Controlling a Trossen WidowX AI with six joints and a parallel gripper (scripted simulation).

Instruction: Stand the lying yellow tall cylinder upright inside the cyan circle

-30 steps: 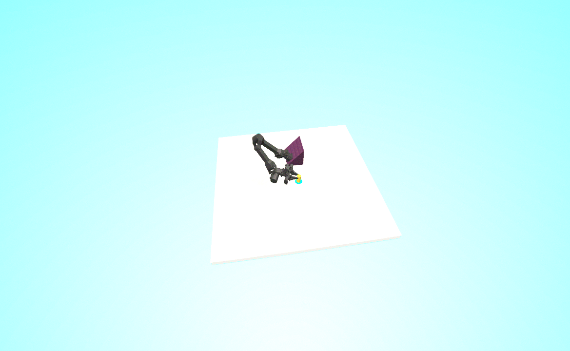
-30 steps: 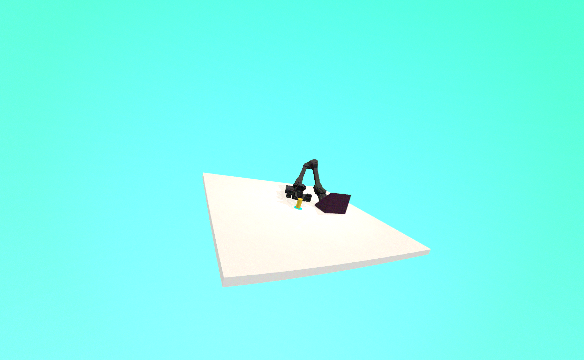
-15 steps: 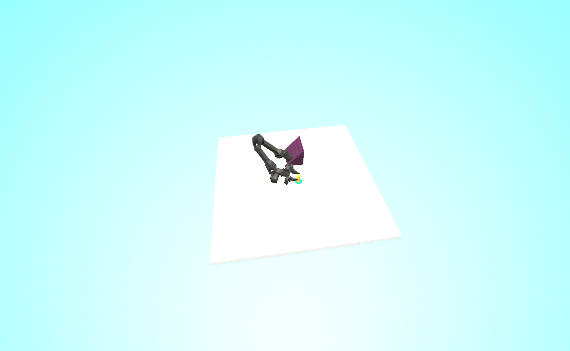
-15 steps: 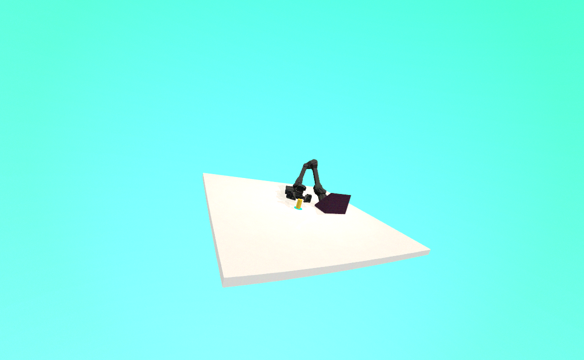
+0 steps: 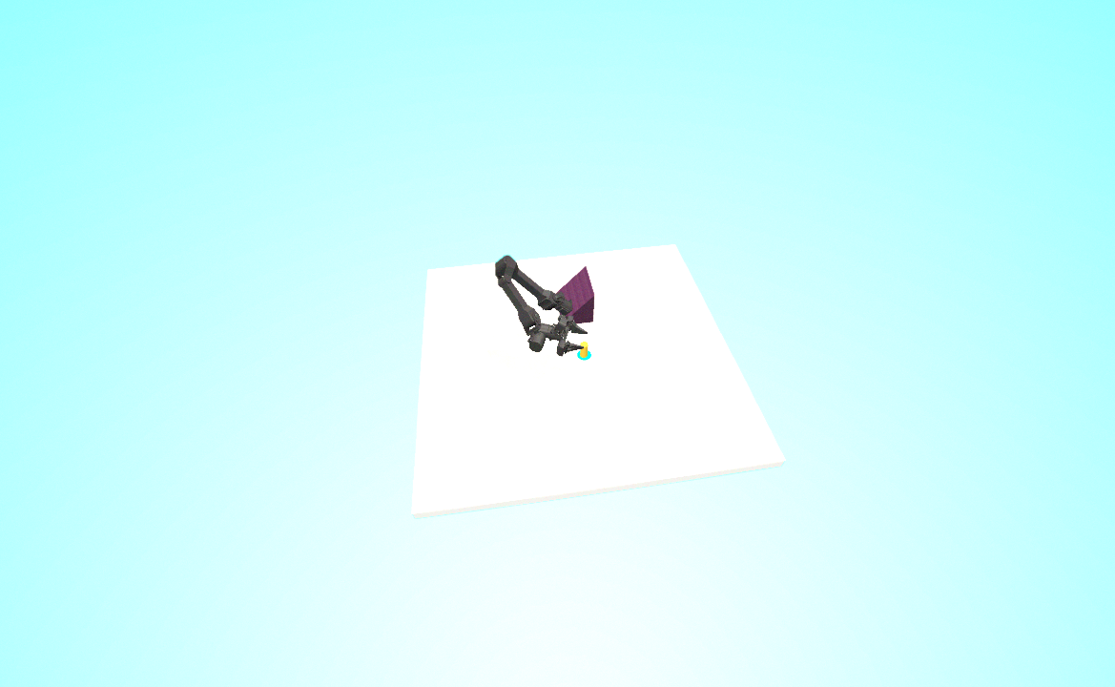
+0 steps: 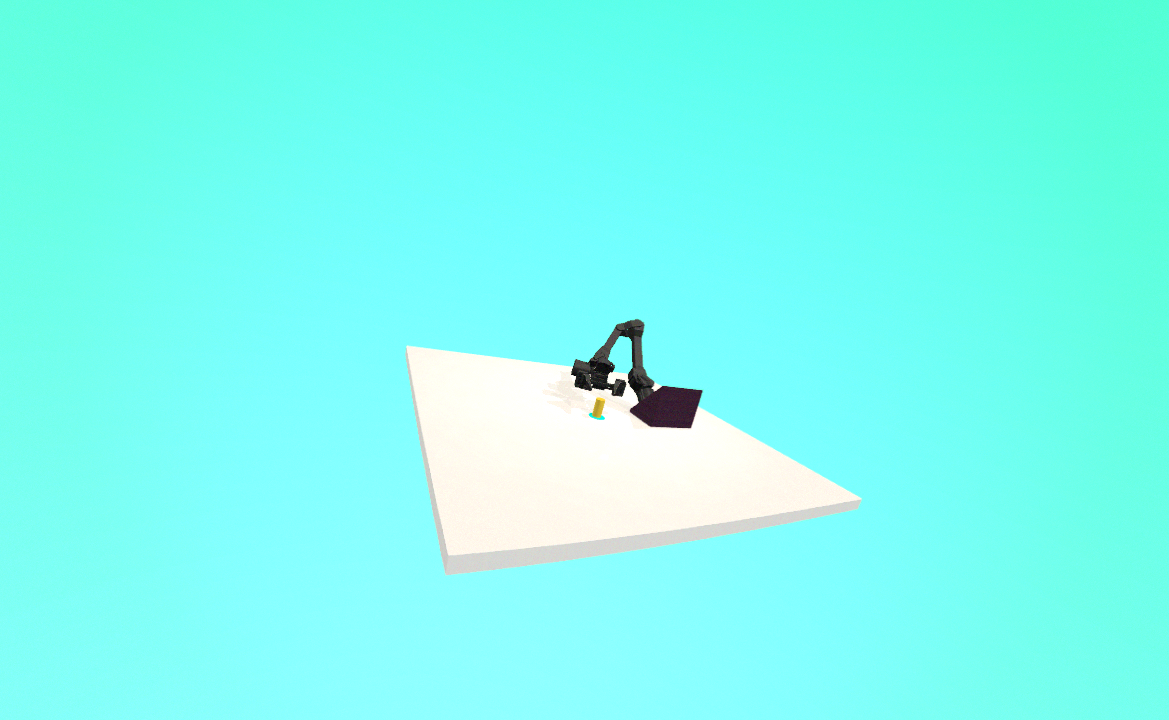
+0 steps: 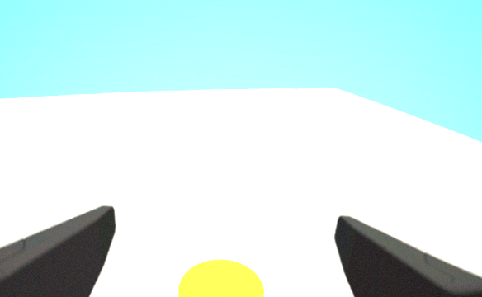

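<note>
The yellow cylinder [image 5: 584, 351] [image 6: 599, 408] stands upright on the cyan circle [image 5: 579, 356] [image 6: 592, 415]. In the wrist view only the cylinder's round yellow top [image 7: 221, 280] shows, at the bottom edge, and the circle is out of view there. My gripper [image 5: 584, 340] [image 6: 601, 385] [image 7: 225, 221] is open wide and holds nothing. In the wrist view its two fingers stand well apart, with the cylinder's top lower in the picture between them. The fingers are slightly above the cylinder's top and close to it.
A dark purple wedge-shaped block [image 5: 578, 294] [image 6: 670, 408] stands beside the arm's base, near the gripper and the circle. The white table top [image 5: 587, 426] [image 6: 615, 492] [image 7: 224, 144] carries everything, and its far edge and a corner show in the wrist view.
</note>
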